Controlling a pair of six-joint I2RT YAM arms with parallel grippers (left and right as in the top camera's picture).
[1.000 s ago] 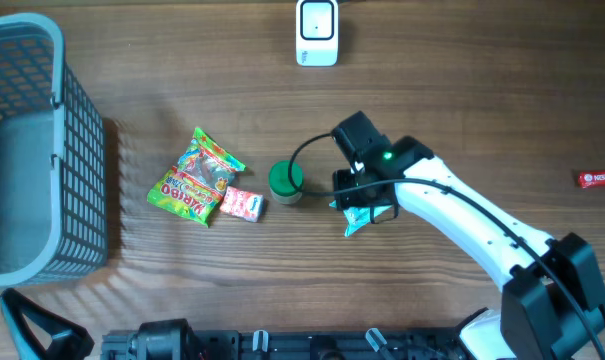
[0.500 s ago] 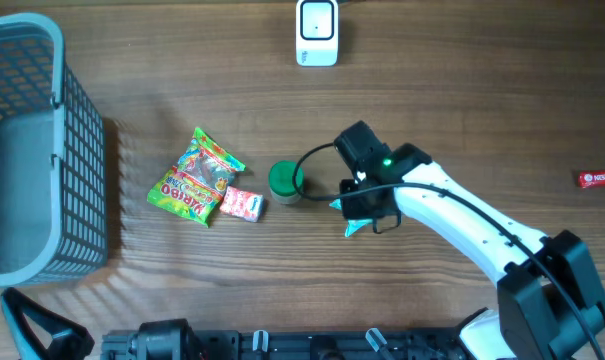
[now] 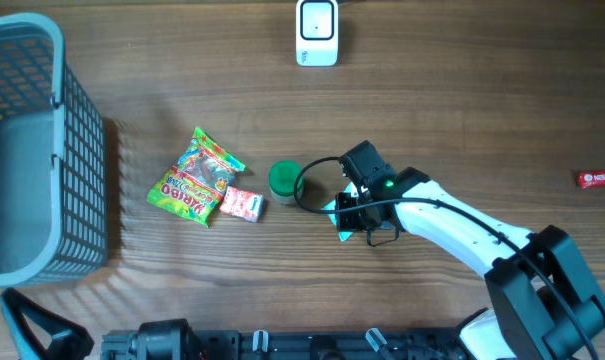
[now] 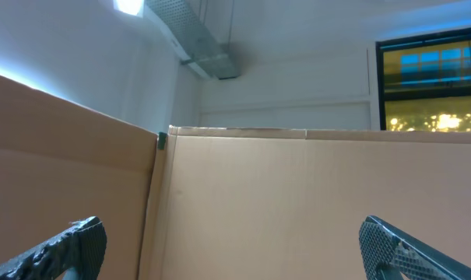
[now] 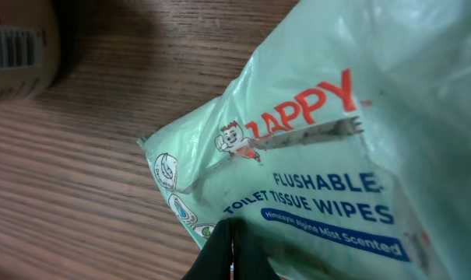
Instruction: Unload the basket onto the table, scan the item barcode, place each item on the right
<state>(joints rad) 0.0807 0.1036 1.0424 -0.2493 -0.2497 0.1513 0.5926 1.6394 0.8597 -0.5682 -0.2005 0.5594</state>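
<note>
Wipes pack (image 5: 328,148): pale green film, creased, with a red ZAPPY logo and blue "flushable toilet tissue wipes" print. It lies on the surface (image 3: 182,80) just right of the green-lidded jar (image 3: 285,181). I see the right fingers (image 5: 223,253) pressed together on its film. The left fingers (image 4: 73,247) are spread wide with nothing between them.

Against a second ago, the right wrist has slid away from the scanner (image 3: 316,32) and the pack shifted slightly with it. The jar is unmoved.

I count one of each:
- wipes pack
- jar
- scanner
- sweets bag (image 3: 196,177) and pink packet (image 3: 241,204), left of the jar
- basket (image 3: 87,190), further left
- red bar (image 3: 599,178), far right of the jar
</note>
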